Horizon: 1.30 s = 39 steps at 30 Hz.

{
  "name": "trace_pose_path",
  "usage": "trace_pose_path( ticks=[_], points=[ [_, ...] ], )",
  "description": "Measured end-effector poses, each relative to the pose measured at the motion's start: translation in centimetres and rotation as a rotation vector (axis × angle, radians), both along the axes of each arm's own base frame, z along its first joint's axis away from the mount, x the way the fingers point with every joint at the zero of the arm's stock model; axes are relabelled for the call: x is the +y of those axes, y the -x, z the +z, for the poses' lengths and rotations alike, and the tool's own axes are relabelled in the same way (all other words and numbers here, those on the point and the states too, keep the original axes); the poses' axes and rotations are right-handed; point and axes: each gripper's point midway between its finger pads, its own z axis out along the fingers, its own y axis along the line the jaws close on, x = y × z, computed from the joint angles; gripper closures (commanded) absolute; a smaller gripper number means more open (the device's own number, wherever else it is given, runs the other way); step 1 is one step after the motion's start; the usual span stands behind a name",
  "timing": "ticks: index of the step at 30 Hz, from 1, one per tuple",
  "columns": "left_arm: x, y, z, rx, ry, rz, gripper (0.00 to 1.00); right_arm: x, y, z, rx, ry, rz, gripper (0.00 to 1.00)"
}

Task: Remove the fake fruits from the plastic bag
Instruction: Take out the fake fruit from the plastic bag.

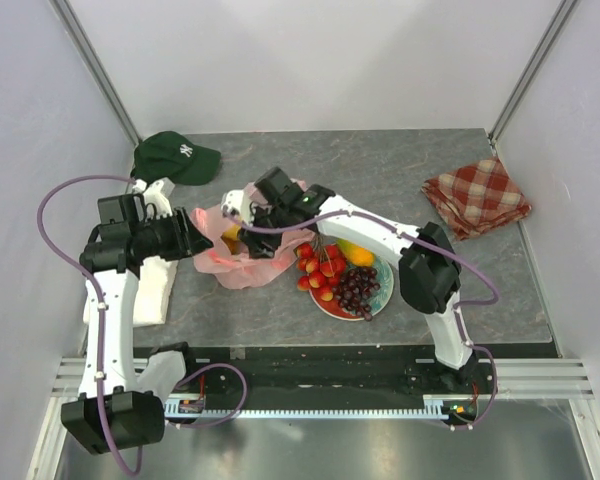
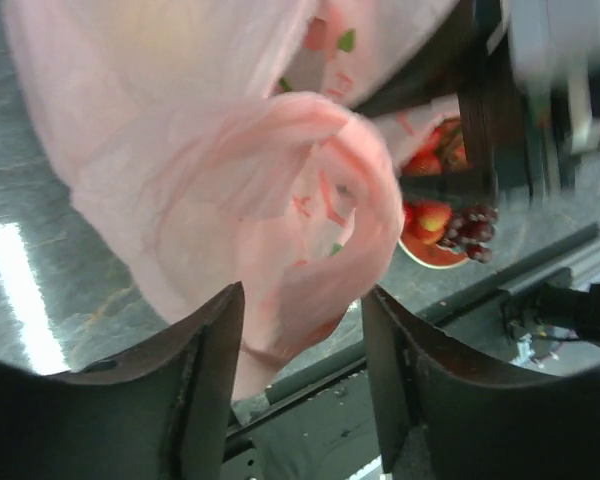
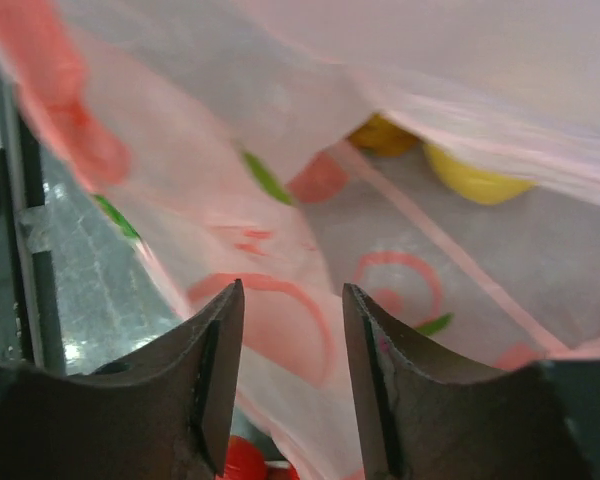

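- The right pincer [image 3: 292, 296] has its dark fingers narrowly apart and grips nothing. It is nosed into the mouth of the thin, translucent pink plastic bag [image 3: 280, 230].
- Just beyond, under the film, lie a yellow plastic lemon [image 3: 475, 182] and a rounder orange-yellow fruit [image 3: 385, 135]. The pincer should go in low beneath the sagging upper sheet and spread wider before closing, so the fingers straddle fruit, not film.
- The left pincer [image 2: 305, 296] is closing on a bunched fold of the bag. Holding it high and taut would leave the mouth open.
- Rightward on the grey bench [image 1: 400, 170], a red-rimmed plate [image 1: 330, 310] carries red berries [image 1: 318, 265] and dark purple grapes [image 1: 357, 288], both already out of the bag.
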Motion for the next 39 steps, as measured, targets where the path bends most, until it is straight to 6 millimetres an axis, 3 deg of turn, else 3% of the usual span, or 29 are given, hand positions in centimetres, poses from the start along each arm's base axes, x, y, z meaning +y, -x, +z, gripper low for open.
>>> trace_pose_path(
  ticks=[1, 2, 3, 7, 13, 16, 24, 27, 30, 36, 39],
  points=[
    [0.3, -0.2, 0.0, 0.007, -0.011, 0.017, 0.68, 0.1, 0.6, -0.3, 0.002, 0.009, 0.01, 0.3],
    [0.7, -0.4, 0.0, 0.011, -0.027, 0.032, 0.9, 0.3, 1.4, -0.8, 0.005, 0.023, 0.02, 0.26],
    [0.9, -0.6, 0.0, 0.015, -0.038, 0.042, 0.98, 0.4, 2.1, -1.4, 0.014, 0.036, 0.024, 0.23],
    [1.6, -0.5, -0.4, 0.053, -0.07, 0.072, 0.98, 0.3, 2.3, -2.4, 0.025, 0.07, -0.033, 0.11],
    [2.5, 0.7, -2.3, 0.145, -0.107, 0.121, 0.98, 2.3, -1.9, -1.4, -0.004, 0.009, -0.181, 0.07],
    [2.8, 1.2, -3.3, 0.178, -0.119, 0.143, 0.98, 3.3, -3.4, -2.2, -0.004, -0.008, -0.237, 0.04],
    [2.8, 3.1, -6.1, 0.253, -0.126, 0.161, 0.98, 5.1, -5.5, -8.6, 0.03, 0.037, -0.356, 0.02],
    [2.7, 3.6, -6.5, 0.263, -0.124, 0.161, 0.98, 5.4, -5.7, -9.8, 0.045, 0.044, -0.377, 0.02],
    [2.7, 3.6, -6.6, 0.266, -0.124, 0.161, 0.98, 5.9, -6.1, -9.4, 0.039, 0.025, -0.394, 0.02],
    [2.7, 3.5, -6.8, 0.274, -0.123, 0.16, 0.98, 8.0, -7.3, -5.6, 0.006, -0.093, -0.383, 0.02],
    [2.8, 3.5, -6.8, 0.277, -0.123, 0.16, 0.98, 9.0, -7.4, -4.7, 0.01, -0.14, -0.367, 0.02]
  ],
)
